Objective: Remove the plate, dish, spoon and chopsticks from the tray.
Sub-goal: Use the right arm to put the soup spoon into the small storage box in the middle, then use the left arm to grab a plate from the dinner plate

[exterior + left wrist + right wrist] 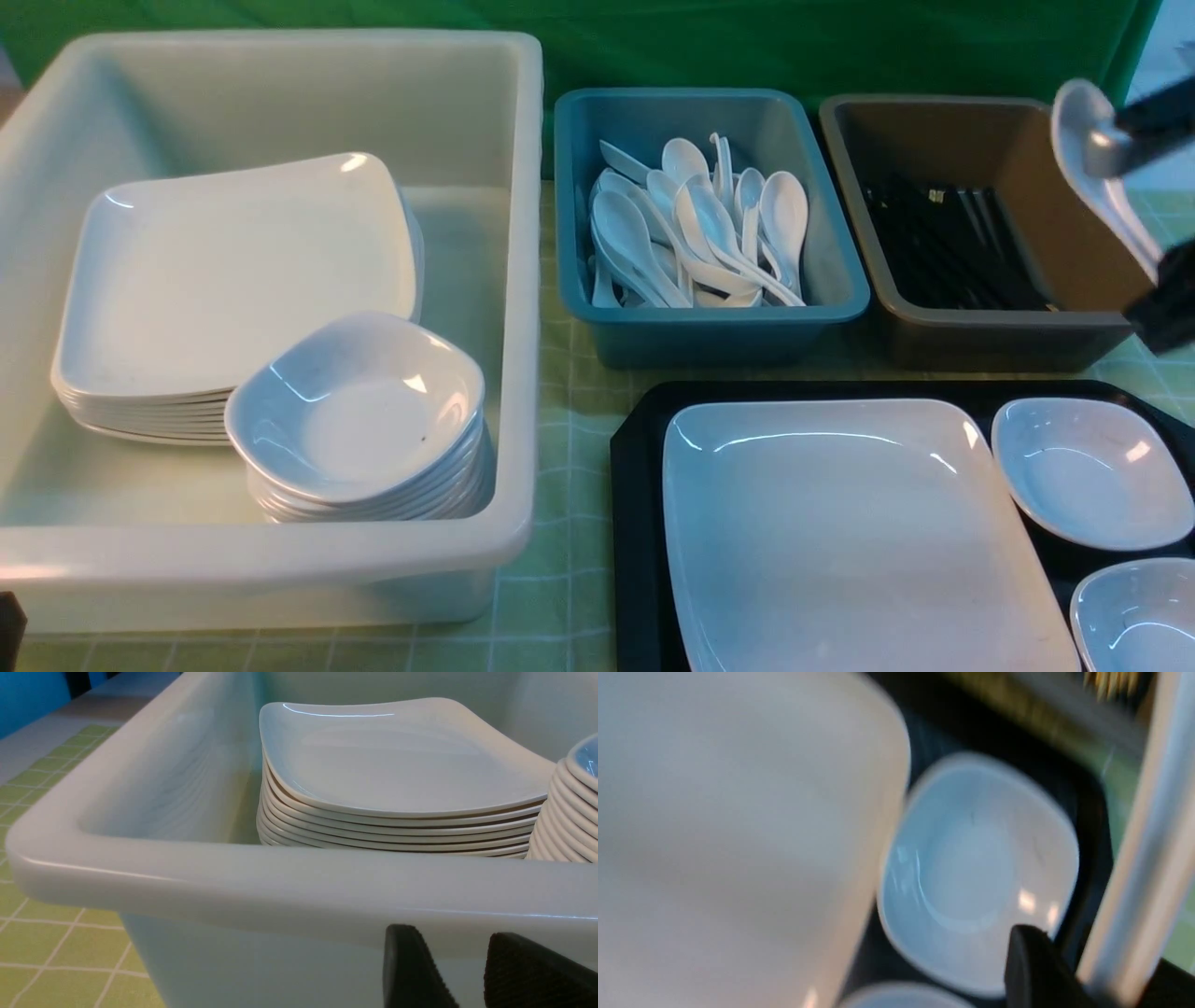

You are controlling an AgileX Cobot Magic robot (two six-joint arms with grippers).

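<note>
My right gripper [1158, 280] is shut on the handle of the white spoon [1106, 187], held in the air above the right end of the brown tub [1008, 331]. In the right wrist view the spoon [1148, 835] runs up from the right gripper [1099, 961]. On the black tray [635, 523] lie the large white plate [840, 523] and two small dishes [1088, 471] [1139, 621]. Black chopsticks [943, 243] lie in the brown tub; none show on the tray. My left gripper [455, 940] stands open and empty, close to the white tub's outer wall [299, 891].
The big white tub [523, 280] on the left holds a stack of plates [233, 271] and a stack of dishes [359, 411]. A blue tub [709, 327] in the middle holds several white spoons. A green checked cloth covers the table.
</note>
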